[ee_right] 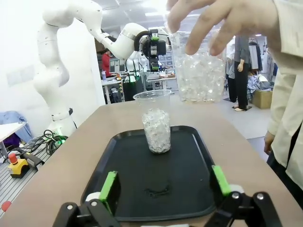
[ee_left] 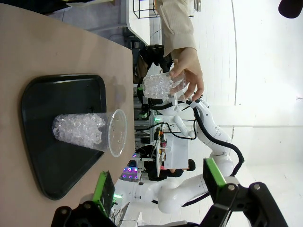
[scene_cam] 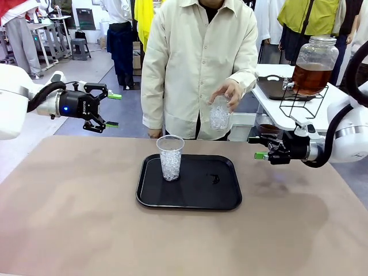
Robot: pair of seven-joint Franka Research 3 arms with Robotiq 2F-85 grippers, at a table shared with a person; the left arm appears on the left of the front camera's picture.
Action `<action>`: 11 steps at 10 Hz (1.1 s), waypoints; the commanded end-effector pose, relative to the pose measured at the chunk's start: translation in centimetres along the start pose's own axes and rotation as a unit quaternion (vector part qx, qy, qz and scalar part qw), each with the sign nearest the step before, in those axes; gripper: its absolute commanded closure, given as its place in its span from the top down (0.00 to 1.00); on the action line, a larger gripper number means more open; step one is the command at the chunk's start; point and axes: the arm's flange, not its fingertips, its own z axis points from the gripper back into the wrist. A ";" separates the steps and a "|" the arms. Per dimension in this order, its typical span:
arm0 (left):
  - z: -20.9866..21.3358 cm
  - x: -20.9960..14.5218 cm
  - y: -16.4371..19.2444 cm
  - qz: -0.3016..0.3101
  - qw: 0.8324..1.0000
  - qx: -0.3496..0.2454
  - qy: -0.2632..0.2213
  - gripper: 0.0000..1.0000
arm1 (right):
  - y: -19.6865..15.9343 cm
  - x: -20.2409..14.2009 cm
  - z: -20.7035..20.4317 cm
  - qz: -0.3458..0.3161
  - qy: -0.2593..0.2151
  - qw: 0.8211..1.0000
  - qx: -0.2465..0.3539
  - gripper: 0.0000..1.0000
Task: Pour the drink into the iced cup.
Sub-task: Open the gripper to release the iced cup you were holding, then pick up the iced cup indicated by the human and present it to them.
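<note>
A clear plastic cup of ice (scene_cam: 170, 158) (ee_left: 90, 132) (ee_right: 156, 124) stands upright on the left part of a black tray (scene_cam: 221, 198) (ee_left: 61, 94) (ee_right: 189, 156). The person's hand (scene_cam: 230, 92) holds a second iced cup (scene_cam: 219, 112) (ee_left: 158, 86) (ee_right: 199, 66) in the air above the tray's far edge. The amber drink (scene_cam: 310, 77) fills a glass jar on a side table at the back right. My left gripper (scene_cam: 113, 109) (ee_left: 158, 182) hovers open, left of the tray. To the tray's right, my right gripper (scene_cam: 259, 147) (ee_right: 164, 182) is open and holds nothing.
A small dark scrap (scene_cam: 214, 179) (ee_right: 156, 191) lies on the tray's right half. The jar rests on a black wire stand (scene_cam: 302, 103) on the white side table (scene_cam: 276, 109), beside a dark tray. The tan tabletop (scene_cam: 69, 218) spreads bare around the tray.
</note>
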 end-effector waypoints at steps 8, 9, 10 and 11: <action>0.1 0.0 -0.2 0.005 1.000 0.001 -0.002 1.00 | 0.0 0.0 -0.3 0.000 0.000 1.000 0.002 1.00; 0.1 0.0 -0.2 0.005 1.000 0.001 -0.002 1.00 | 0.0 0.0 -0.3 0.000 0.000 1.000 0.002 1.00; 0.1 0.0 -0.2 0.005 1.000 0.001 -0.002 1.00 | 0.0 0.0 -0.3 0.000 0.000 1.000 0.002 1.00; 0.1 0.0 -0.2 0.005 1.000 0.001 -0.002 1.00 | 0.0 0.0 -0.3 0.000 0.000 1.000 0.002 1.00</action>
